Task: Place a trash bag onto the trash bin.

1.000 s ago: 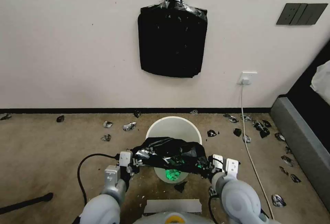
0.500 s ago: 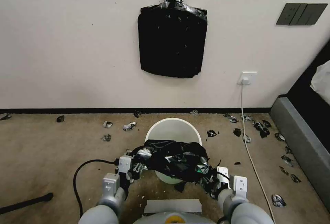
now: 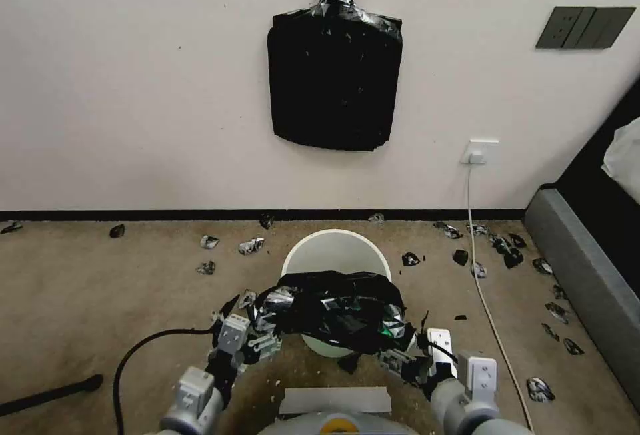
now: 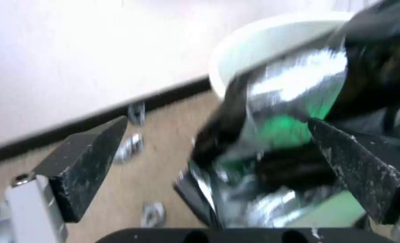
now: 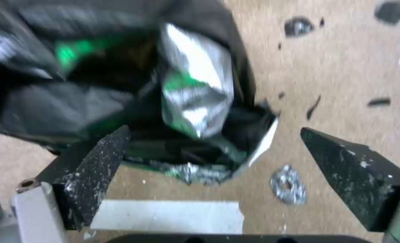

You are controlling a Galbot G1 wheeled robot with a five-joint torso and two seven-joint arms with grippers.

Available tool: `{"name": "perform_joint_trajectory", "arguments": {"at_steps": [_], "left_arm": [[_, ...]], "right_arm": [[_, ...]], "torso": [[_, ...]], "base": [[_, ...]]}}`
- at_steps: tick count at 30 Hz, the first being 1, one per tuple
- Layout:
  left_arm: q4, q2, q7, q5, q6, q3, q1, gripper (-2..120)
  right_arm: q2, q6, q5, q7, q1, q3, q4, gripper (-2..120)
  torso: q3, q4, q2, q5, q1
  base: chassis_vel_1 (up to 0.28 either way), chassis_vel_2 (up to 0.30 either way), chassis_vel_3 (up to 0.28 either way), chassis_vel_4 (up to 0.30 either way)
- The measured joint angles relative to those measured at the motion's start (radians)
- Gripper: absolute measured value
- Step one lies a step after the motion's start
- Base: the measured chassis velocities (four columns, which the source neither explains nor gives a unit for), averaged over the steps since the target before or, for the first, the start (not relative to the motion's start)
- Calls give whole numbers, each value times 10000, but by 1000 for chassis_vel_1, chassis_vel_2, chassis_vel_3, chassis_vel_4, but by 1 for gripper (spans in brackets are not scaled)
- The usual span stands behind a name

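Your trash bag (image 3: 340, 308) lies crumpled over the near rim of the white trash bin (image 3: 337, 251) on the floor. Your left claw (image 3: 257, 343) sits by the bag's left end, fingers wide apart. Your right claw (image 3: 400, 363) sits by its right end, fingers apart too, holding nothing.

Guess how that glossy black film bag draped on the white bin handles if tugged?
The thin, glossy black plastic trash bag is crumpled and sagging over the round white plastic bin, so probably floppy and very light. Its shiny creases suggest slippery film. Both the left gripper and right gripper are open beside it.
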Motion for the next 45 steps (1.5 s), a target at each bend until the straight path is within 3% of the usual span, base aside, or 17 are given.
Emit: {"name": "perform_joint_trajectory", "arguments": {"at_steps": [1,3,4,7,8,10,12,14,16,20,23,24,28,38,45], "left_arm": [[0,0,0,0,0,0,0,100],[197,-148,679,258,-1168,-600,302,100],[197,-148,679,258,-1168,-600,302,100],[405,-465,1368,349,-2326,-1368,804,100],[405,-465,1368,349,-2326,-1368,804,100],[365,-850,1634,347,-3038,-1764,1147,100],[311,-1006,1675,326,-3226,-1852,1223,100],[149,-1614,1683,141,-3696,-1997,1303,100],[122,-1808,1626,95,-3726,-1982,1174,100],[113,-2089,1467,117,-3634,-1813,716,100],[-10,-2585,1382,299,-3508,-1949,816,100],[-10,-2585,1382,299,-3508,-1949,816,100],[-122,-3032,1319,582,-3493,-2066,1117,100],[-403,-3239,1255,974,-3384,-2159,1299,100],[-441,-3222,1255,983,-3345,-2250,1266,100]], "right_arm": [[0,0,0,0,0,0,0,100],[-228,-88,-111,-754,-180,566,431,100],[-228,-88,-111,-754,-180,566,431,100],[-759,-446,-107,-1980,-20,1276,825,100],[-759,-446,-107,-1980,-20,1276,825,100],[-1133,-529,110,-3057,559,1671,788,100],[-1259,-546,204,-3455,852,1766,659,100],[-1655,-634,776,-4617,2389,1832,-167,100],[-1774,-712,945,-5043,3111,1802,-542,100],[-2054,-974,1070,-5992,4680,1582,-1570,100],[-2453,-1218,991,-7313,6501,700,-3100,100],[-2453,-1218,991,-7313,6501,700,-3100,100],[-2527,-1275,392,-8528,8527,-728,-4957,100],[-1808,-1270,-698,-9682,10617,-3175,-7381,100],[-1314,-992,-1014,-10214,11384,-3802,-8584,100]], "torso": [[0,0,0,0,0],[0,-1,0,-1,1],[0,-1,0,-1,1],[1,0,0,-2,0],[1,0,0,-2,0],[1,1,0,-1,0],[0,0,0,-1,0],[1,2,0,8,0],[1,8,0,6,0],[1,-5,0,-3,0],[2,0,0,3,1],[2,0,0,3,1],[2,2,-1,2,1],[2,1,-1,1,2],[2,0,-1,0,1]], "base": [[0,0,0,0],[0,0,0,0],[0,0,0,0],[0,0,0,0],[0,0,0,0],[0,0,0,0],[0,0,0,0],[0,0,0,0],[0,0,0,0],[0,0,0,0],[0,0,0,0],[0,0,0,0],[0,0,0,0],[0,0,0,0],[0,0,0,0]]}}
